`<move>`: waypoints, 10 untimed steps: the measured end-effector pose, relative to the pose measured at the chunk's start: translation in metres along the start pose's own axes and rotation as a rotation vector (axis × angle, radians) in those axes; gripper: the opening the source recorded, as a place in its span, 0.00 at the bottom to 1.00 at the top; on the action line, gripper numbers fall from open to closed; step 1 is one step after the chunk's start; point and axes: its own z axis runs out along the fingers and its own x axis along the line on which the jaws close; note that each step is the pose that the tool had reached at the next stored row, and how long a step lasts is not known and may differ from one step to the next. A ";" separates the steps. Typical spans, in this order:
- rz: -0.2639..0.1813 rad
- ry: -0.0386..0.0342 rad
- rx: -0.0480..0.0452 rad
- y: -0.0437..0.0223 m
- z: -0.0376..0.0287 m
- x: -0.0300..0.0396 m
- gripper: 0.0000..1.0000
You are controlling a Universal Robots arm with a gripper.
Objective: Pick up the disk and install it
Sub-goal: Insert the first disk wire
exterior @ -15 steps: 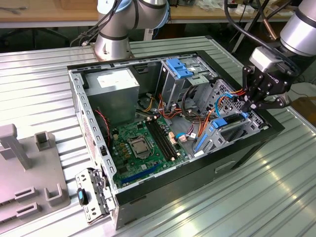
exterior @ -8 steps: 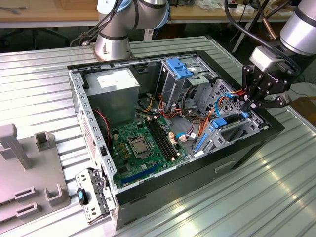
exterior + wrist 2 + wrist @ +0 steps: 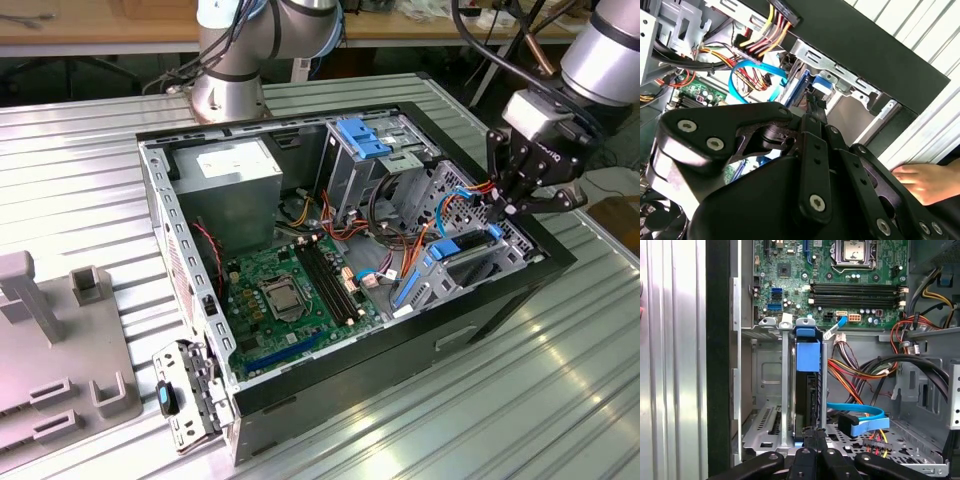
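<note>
Exterior view, arm pose: the arm [image 3: 600, 50] is at the exterior view's right, its wrist bent down over the far corner of the open computer case [image 3: 400, 350], which lies on the ribbed metal surface [image 3: 480, 420].
Exterior view, pincer: the pincer [image 3: 517, 205] hangs over the drive cage [image 3: 455, 205] with its fingers drawn together.
Exterior view, disk: the disk [image 3: 470, 252] stands on edge in the cage, just below the pincer; contact cannot be judged here.
Exterior view, writing: there is white print on the pincer's body and a white label on the power supply [image 3: 235, 175]; the print is partly legible, the label is not.
Second wrist view, pincer: the tips of the pincer [image 3: 812, 105] meet just beside the blue carrier end of the disk [image 3: 821, 84].
Second wrist view, hidden: the black linkage covers most of the disk.
Second wrist view, hand: a person's hand [image 3: 920, 181] rests outside the case wall, cut off at the frame edge.
First wrist view, disk: the disk [image 3: 807, 357] is upright in a cage slot, with the motherboard [image 3: 840, 280] beyond it and a blue data cable [image 3: 865, 417] beside it.
First wrist view, pincer: the pincer [image 3: 812, 435] is closed at the disk's near end; whether it nips the carrier or only touches it cannot be told.
</note>
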 end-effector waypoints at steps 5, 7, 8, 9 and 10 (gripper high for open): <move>-0.026 0.0052 -0.0005 -0.0015 0.0003 -0.0097 0.11; -0.056 0.0037 -0.0010 -0.0017 0.0004 -0.0098 0.11; -0.075 0.0027 -0.0013 -0.0018 0.0004 -0.0098 0.11; -0.091 0.0019 -0.0014 -0.0019 0.0004 -0.0098 0.11; -0.104 0.0014 -0.0015 -0.0021 0.0004 -0.0098 0.11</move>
